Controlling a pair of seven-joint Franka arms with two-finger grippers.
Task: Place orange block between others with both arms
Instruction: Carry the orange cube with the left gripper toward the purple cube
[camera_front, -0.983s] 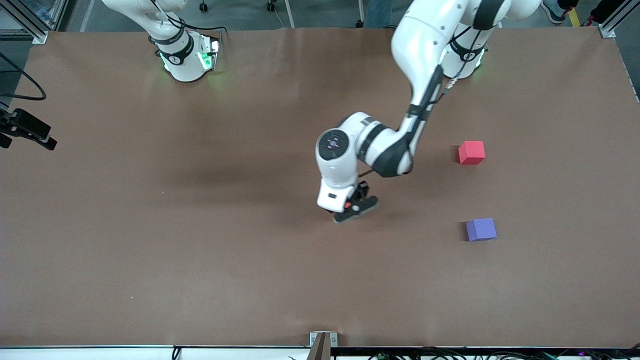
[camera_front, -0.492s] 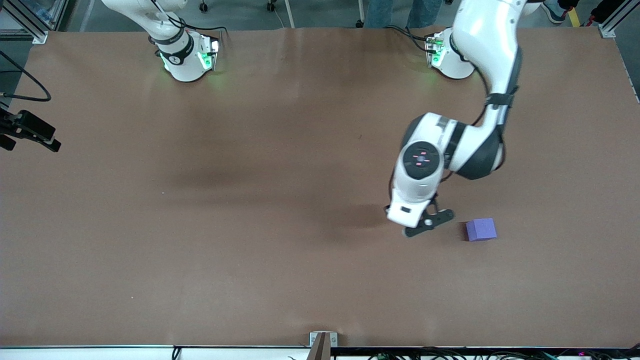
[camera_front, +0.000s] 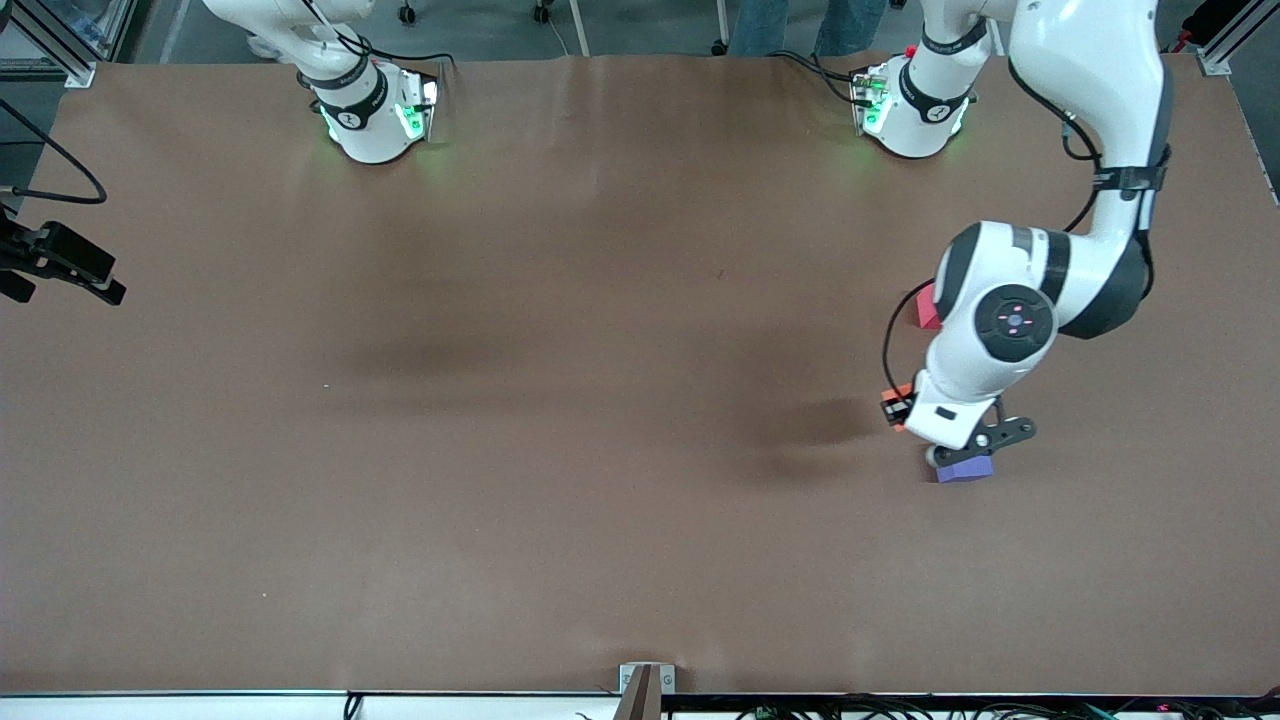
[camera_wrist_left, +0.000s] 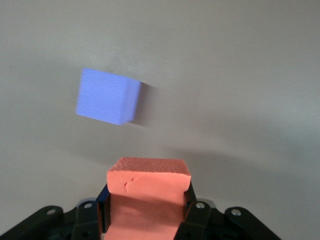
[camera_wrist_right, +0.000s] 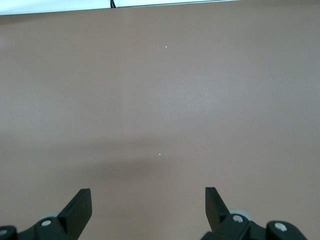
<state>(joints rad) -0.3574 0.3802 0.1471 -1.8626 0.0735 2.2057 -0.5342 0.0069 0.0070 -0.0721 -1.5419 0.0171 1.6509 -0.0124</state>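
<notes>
A brown bench (camera_front: 500, 450) fills the front view, its surface matte with faint dark patches. A black claw (camera_front: 60, 262) with a looping black cable (camera_front: 55, 165) sits at the right arm's end. A small metal bracket (camera_front: 646, 680) stands at the bench's nearest edge.

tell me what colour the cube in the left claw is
Orange; the cube shows best in the left wrist view.

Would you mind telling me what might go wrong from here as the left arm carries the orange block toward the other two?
1. The left claw holds the orange block high above the bench, near the purple block; coming down carelessly, it may nudge it.
2. The left arm hides most of the red-pink block in the front view, so the gap is hard to judge.
</notes>
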